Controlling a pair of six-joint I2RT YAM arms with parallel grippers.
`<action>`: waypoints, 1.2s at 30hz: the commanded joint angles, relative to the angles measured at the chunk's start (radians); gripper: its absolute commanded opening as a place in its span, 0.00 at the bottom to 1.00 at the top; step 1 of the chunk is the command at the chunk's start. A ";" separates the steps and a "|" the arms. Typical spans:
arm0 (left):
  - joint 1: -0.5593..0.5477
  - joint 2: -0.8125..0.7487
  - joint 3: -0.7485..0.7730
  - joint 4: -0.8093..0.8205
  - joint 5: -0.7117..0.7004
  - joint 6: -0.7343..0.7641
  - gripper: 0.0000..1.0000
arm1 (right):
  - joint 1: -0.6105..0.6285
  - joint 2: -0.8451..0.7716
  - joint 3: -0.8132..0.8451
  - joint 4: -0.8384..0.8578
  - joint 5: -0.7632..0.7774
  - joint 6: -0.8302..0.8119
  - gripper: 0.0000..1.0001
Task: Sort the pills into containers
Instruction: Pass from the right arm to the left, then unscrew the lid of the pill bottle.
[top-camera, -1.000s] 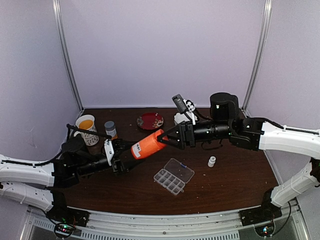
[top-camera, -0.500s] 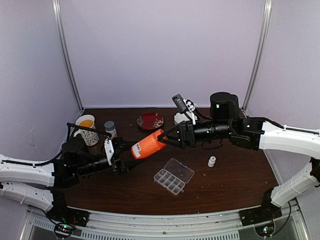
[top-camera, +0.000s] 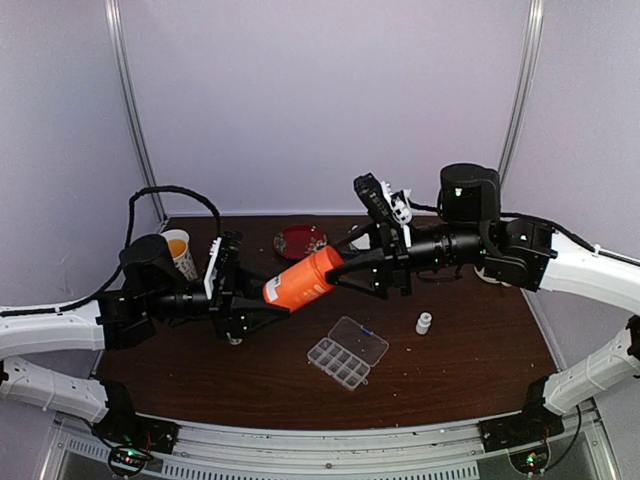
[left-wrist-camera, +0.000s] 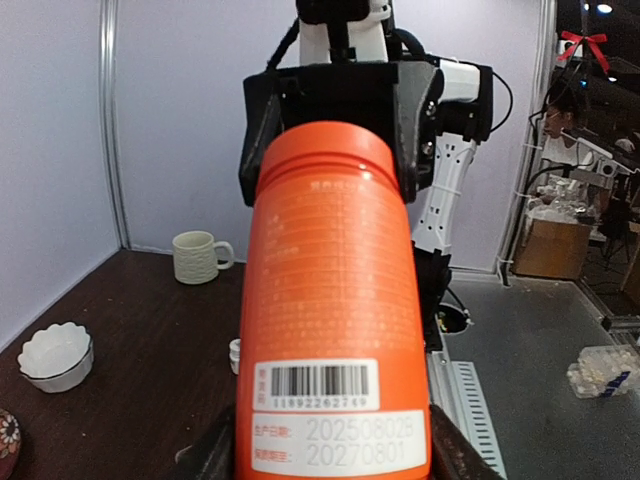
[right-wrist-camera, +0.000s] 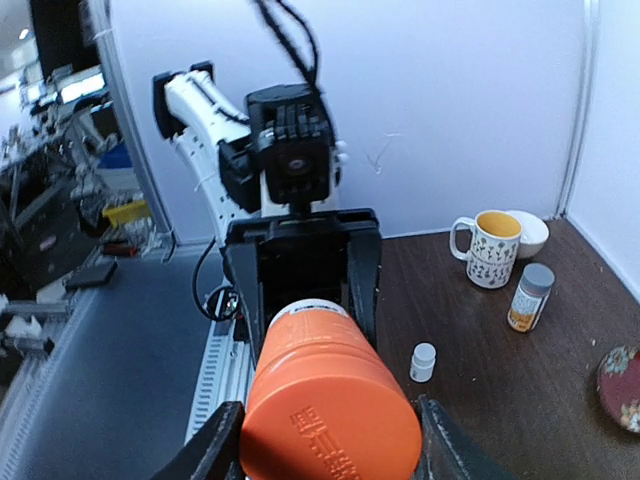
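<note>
Orange bottle (top-camera: 303, 279) clamped at both ends, pill box (top-camera: 338, 363) waiting below

No loose pills visible; presumably inside the bottle, in mid-air over the middle of the table (top-camera: 480, 380). Pill box flat on the table toward the front edge, lid (top-camera: 362, 338) open, below and a little right of the bottle's base end, well apart from it. Bottle's long axis slanting low-left to high-right, base toward the left gripper (top-camera: 258, 300), cap end toward the right gripper (top-camera: 345, 268). Left fingers clamped round the base by the barcode label (left-wrist-camera: 325, 384); right fingers closed against both sides of the cap end. Reads as the uncapping step: twist about that axis, right on the cap, left as anchor. After that, mouth needs tipping down toward the box, probably by the left arm. Risk: spill outside the cells.
</note>
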 joint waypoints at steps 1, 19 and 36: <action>0.039 0.025 0.088 -0.047 0.139 -0.160 0.00 | 0.017 -0.015 -0.011 -0.201 -0.124 -0.561 0.00; 0.039 0.089 0.195 -0.218 0.281 -0.131 0.00 | 0.058 -0.102 -0.085 -0.252 0.271 -1.582 0.21; 0.040 0.004 0.145 -0.312 0.038 0.042 0.00 | 0.024 -0.347 -0.305 0.252 0.160 -0.473 1.00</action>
